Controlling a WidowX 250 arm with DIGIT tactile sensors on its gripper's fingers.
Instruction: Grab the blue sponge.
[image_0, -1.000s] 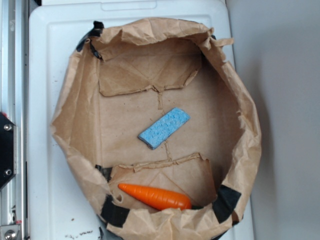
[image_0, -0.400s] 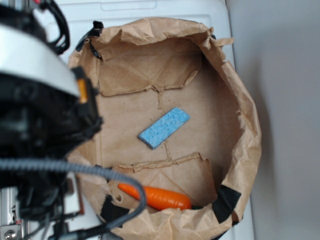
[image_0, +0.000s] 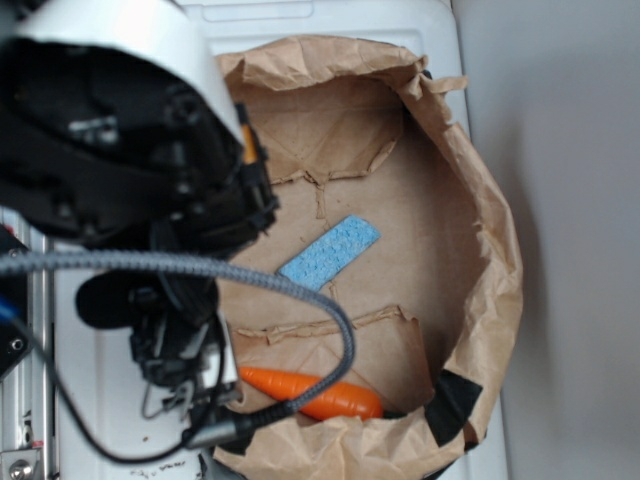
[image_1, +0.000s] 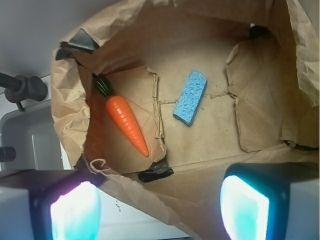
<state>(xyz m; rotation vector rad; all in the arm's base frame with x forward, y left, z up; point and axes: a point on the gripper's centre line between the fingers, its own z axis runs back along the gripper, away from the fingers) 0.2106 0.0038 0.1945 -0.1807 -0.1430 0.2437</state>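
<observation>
While the exterior view is largely blocked by the arm (image_0: 130, 150), the wrist view shows the whole bag (image_1: 70, 100) floor. The blue sponge (image_1: 190, 97) lies flat mid-floor, apart from the carrot (image_1: 127, 125). The claw (image_1: 160, 207) is open, jaws spread wide above the bag's near rim. In the exterior view, a cable (image_0: 200, 268) crosses the carrot's middle.

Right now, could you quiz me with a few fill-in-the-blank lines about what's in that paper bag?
1. The blue sponge lies flat on the floor of the brown paper ____.
2. The toy beside it is an orange ____.
3. The gripper has its jaws ____, holding nothing.
4. The carrot and the sponge are ____, not touching.

Missing words: bag; carrot; open; apart
</observation>
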